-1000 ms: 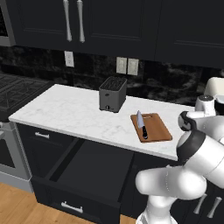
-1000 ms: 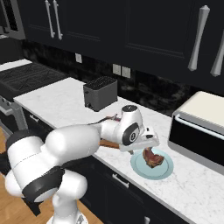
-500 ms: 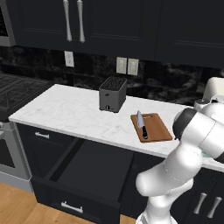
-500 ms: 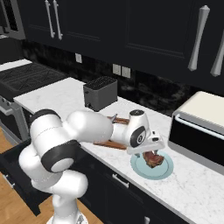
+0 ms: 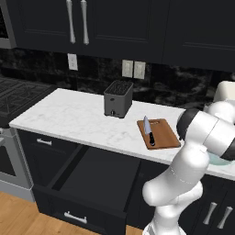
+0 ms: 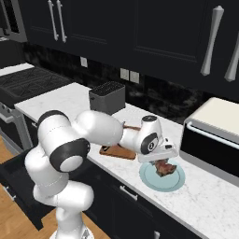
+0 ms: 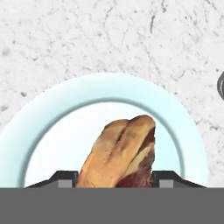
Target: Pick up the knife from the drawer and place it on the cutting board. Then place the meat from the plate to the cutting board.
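Straddling meat on plate, grip seemingly unclosed | knife on cutting board

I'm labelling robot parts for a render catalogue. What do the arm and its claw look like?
A glossy white arm of rounded, bulbous segments with dark grey joint bands. The claw has a white body and two small dark finger tips. No cables or markings show.

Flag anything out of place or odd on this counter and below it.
One thing: the drawer under the counter stands pulled wide open. The knife lies flat on the cutting board, and the meat sits on the plate.
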